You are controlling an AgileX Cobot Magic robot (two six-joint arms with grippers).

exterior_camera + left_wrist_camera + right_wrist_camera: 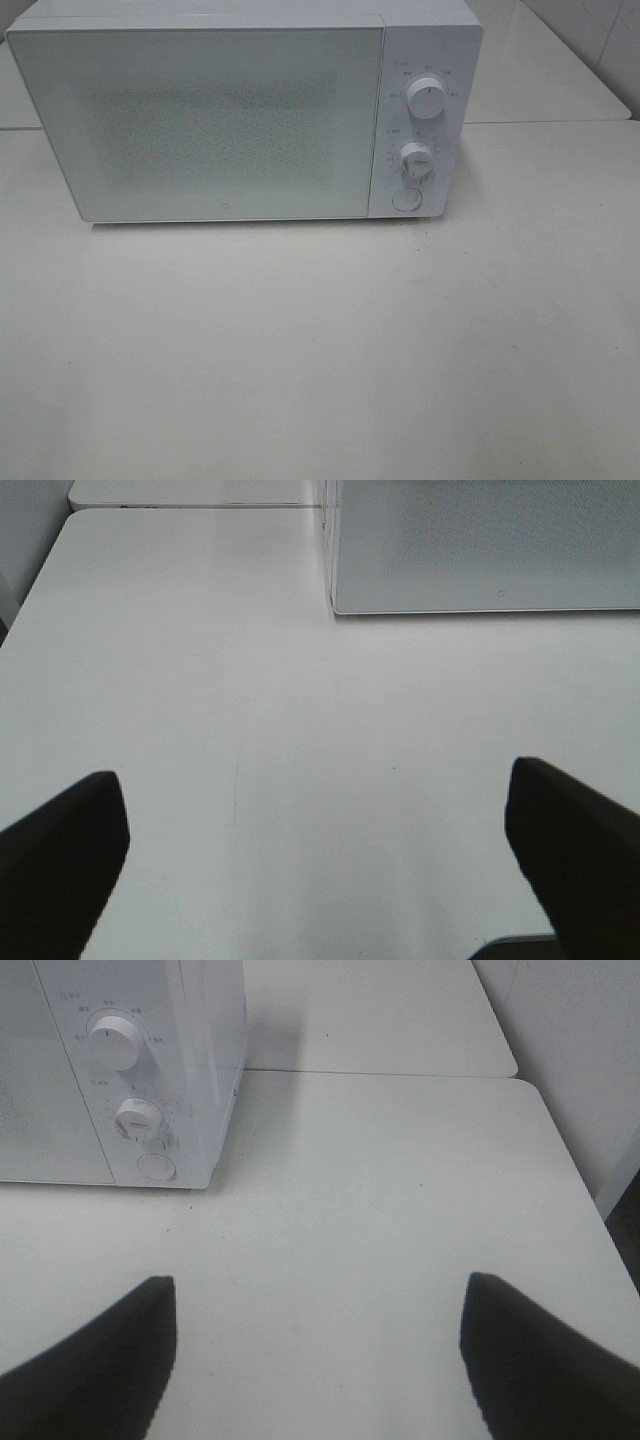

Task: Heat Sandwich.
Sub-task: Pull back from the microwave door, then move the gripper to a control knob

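The white microwave (230, 110) stands at the back of the table with its door shut; two knobs and a round button (407, 199) sit on its right panel. It also shows in the left wrist view (480, 545) and the right wrist view (120, 1060). The sandwich is out of view. My left gripper (315, 830) is open and empty over bare table, in front of the microwave's left corner. My right gripper (318, 1330) is open and empty over bare table, in front of the control panel side. Neither arm shows in the exterior high view.
The white table (320, 350) stretches in front of the microwave. A second table surface (380, 1010) adjoins behind, with a seam between them. The table's right edge (590, 1200) and left edge (20, 610) show in the wrist views.
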